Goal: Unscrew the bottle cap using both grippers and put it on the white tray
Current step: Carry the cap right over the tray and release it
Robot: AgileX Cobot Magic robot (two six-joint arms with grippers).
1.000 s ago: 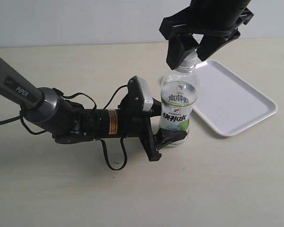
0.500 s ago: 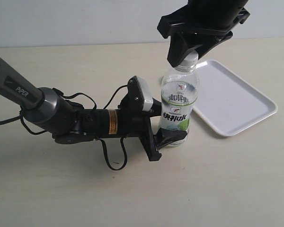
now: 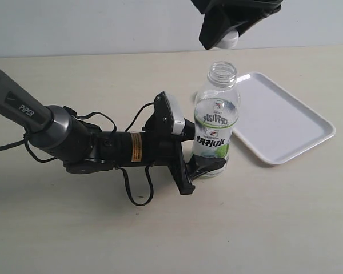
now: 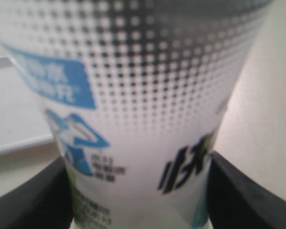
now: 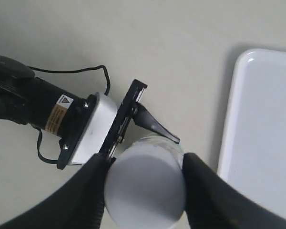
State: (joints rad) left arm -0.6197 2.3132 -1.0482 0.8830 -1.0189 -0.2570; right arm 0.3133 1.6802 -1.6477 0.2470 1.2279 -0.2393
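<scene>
Pale bench [image 3: 274,217] under a grey wall [image 3: 103,28]: left fingers [image 3: 207,165] clamp the bottle [image 3: 217,114] low to steady it, while right fingers [image 3: 212,33] pinch the bottle cap [image 3: 232,40] above its bare neck. Left wrist: fingers press both bottle flanks. Right wrist: cap over the bottle, white tray [image 5: 262,129] beside it, waiting.

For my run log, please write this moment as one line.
left gripper: shut on bottle | right gripper: shut on bottle cap, above open neck | white tray: cap not yet placed

The bottle [image 3: 217,123] and the left arm [image 3: 74,140] are blocking the tray's [image 3: 291,123] nine o'clock side. The right gripper [image 3: 223,35], with the cap [image 3: 232,40], is hanging above the bottle. Room is lying open at the tray's three to six o'clock.
</scene>
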